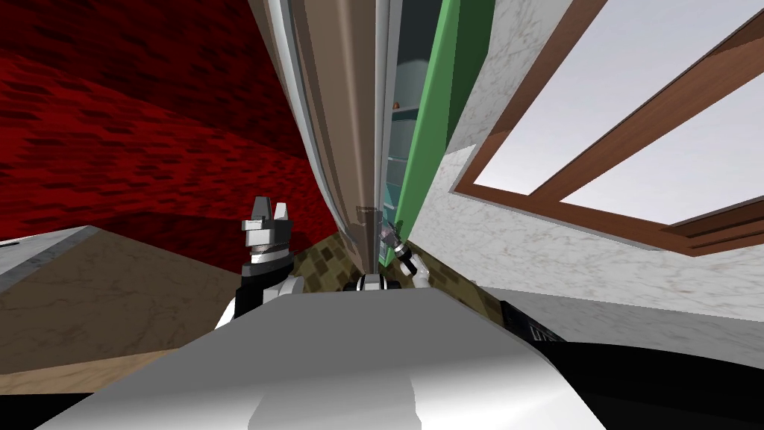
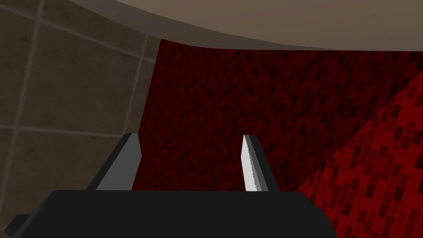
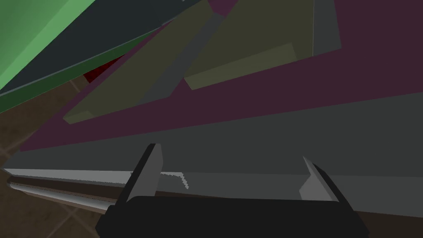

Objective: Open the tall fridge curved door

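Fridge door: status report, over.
Right gripper at fridge door edge, jaws open, no grip. Door ajar, shelves showing in gap. Left gripper raised aside, jaws open.

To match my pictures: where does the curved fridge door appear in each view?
Head view: the tan curved fridge door rises up the middle, ajar.
Left wrist view: probably the tan curved surface above the red wall.
Right wrist view: its grey edge runs beyond the open fingers of the right end effector.
Landmark: the green fridge body, head and right wrist views.
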Available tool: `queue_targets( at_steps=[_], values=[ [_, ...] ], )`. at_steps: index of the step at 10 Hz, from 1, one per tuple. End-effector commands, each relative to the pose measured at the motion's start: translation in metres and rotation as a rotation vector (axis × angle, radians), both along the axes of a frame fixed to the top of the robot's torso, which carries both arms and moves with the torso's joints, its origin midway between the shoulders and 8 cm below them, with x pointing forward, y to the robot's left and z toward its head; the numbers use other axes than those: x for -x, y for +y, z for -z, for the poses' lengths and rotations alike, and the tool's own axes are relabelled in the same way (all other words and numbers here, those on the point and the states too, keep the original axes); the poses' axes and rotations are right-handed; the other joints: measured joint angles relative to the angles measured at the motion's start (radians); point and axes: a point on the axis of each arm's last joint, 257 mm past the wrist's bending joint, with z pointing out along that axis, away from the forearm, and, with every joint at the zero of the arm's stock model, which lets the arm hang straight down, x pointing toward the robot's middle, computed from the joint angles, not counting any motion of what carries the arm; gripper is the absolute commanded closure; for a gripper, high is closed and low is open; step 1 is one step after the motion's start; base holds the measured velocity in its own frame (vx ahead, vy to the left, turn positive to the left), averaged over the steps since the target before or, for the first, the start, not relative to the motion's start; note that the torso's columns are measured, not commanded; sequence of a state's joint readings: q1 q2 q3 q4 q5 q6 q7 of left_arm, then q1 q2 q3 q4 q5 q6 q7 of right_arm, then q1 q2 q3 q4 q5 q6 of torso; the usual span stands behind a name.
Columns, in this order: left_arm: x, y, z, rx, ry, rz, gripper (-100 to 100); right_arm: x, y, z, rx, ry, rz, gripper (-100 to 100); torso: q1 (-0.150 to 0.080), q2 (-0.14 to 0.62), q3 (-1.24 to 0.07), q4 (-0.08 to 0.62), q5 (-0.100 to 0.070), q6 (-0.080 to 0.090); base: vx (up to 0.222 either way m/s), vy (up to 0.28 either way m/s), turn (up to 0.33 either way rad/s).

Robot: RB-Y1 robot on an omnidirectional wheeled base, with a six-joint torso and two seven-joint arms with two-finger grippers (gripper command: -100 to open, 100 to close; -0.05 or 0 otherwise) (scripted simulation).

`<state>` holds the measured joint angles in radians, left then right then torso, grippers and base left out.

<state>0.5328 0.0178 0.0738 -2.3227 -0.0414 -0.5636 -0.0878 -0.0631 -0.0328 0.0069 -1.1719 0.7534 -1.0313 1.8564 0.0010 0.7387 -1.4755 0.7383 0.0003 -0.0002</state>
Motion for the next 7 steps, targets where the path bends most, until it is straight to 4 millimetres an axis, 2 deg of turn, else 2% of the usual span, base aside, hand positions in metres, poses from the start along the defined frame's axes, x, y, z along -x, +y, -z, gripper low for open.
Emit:
queue_targets(
  at_steps=[1,2,4,5,6,7],
  values=[
    [0.000,0.000,0.000,0.000,0.000,0.000,0,0.002,0.022,-0.005,-0.048,-0.007,-0.005,-100,-0.002,-0.001,0.000,0.000,0.000,0.000,-0.006,0.017,-0.024],
    [0.000,0.000,0.000,0.000,0.000,0.000,0,0.001,0.014,-0.003,-0.036,-0.004,0.001,-100,-0.001,-0.001,-0.001,0.000,-0.001,-0.002,0.000,0.000,0.000],
    [0.000,0.000,0.000,0.000,0.000,0.000,0,-0.015,0.015,-0.017,-0.037,-0.004,0.002,-100,0.001,-0.001,0.000,0.000,0.000,0.000,-0.015,0.030,-0.022],
    [0.000,0.000,0.000,0.000,0.000,0.000,0,-0.011,0.016,-0.013,-0.036,-0.007,0.001,-100,0.001,0.000,0.000,0.000,0.000,0.000,-0.012,0.020,-0.004],
    [0.000,0.000,0.000,0.000,0.000,0.000,0,-0.001,0.014,-0.005,-0.037,-0.004,0.002,100,-0.001,0.000,0.000,0.000,0.000,0.000,0.005,-0.016,0.029],
    [0.000,0.000,0.000,0.000,0.000,0.000,0,-0.006,0.015,-0.008,-0.038,-0.002,0.003,100,-0.003,-0.001,-0.001,-0.001,-0.001,0.000,0.004,-0.010,0.009]
  ],
)
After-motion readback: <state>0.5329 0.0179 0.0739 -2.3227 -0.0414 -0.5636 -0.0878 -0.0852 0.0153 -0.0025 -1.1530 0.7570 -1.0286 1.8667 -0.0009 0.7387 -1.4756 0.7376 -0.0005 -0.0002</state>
